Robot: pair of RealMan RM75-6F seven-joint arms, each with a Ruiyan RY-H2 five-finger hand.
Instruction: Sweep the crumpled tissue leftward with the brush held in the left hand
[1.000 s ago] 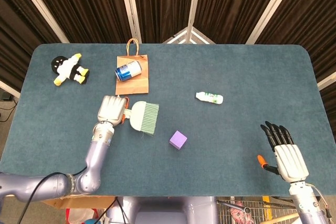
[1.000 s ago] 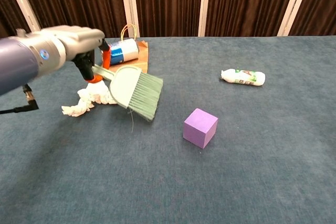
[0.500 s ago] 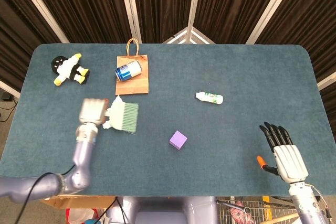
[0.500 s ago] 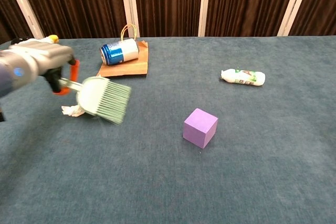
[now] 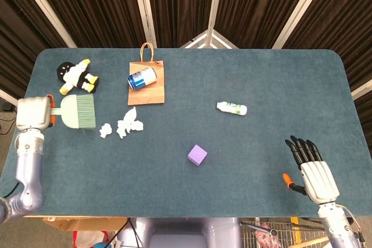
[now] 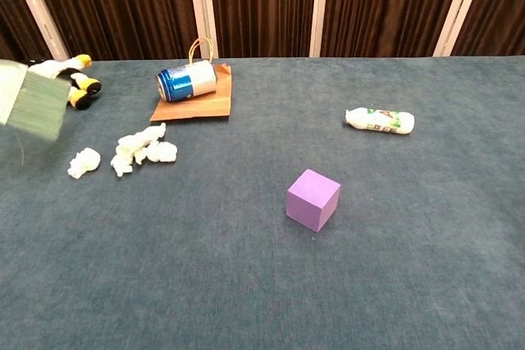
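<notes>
tissue (image 5: 129, 122): white, crumpled, two clumps on table | brush (image 5: 78, 112): green bristles, far left

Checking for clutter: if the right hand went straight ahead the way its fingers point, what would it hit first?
Nothing, seemingly: the right hand points up the table; the bottle lies well off to its left.

From my remote station I count 1 brush (image 5: 77, 112) gripped in my left hand (image 5: 32, 113), and 2 white tissue pieces just right of its bristles: 1 small wad (image 5: 105, 130) and 1 larger crumpled clump (image 5: 129, 123). Beyond that hand lies 1 plush penguin (image 5: 75, 76). Farther right I see 1 blue can (image 5: 142, 78) on 1 brown paper bag (image 5: 147, 92), 1 white bottle (image 5: 232, 107) and 1 purple cube (image 5: 197, 155). My right hand (image 5: 314, 175), 1 of 2, rests with fingers spread.
</notes>
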